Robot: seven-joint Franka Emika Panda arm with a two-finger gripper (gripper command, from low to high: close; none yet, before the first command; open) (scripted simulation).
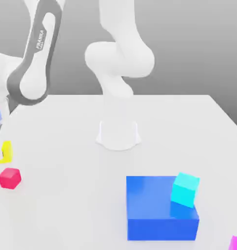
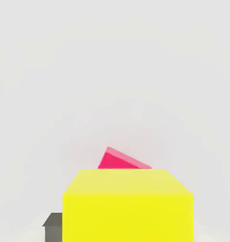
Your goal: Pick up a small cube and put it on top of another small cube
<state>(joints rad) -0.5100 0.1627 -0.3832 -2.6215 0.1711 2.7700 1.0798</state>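
Gripper [image 1: 2, 151] clenched on the yellow cube [image 2: 128, 217], just beside the red cube [image 1: 9, 178]; best lift straight, clearing the red cube's top before moving sideways.

Red cube [image 1: 9, 178]: on the white table [image 1: 71, 205], at the exterior view's left, one corner turned toward the camera. Blue block [image 1: 161, 207]: flat on the table, right of centre in the exterior view. Cyan cube [image 1: 185, 189]: tilted, overlapping the block's right edge; contact undetermined. Magenta item [image 1: 236, 243]: exterior view's lower right corner, partly cut off. Backdrop [image 1: 184, 49]: grey.
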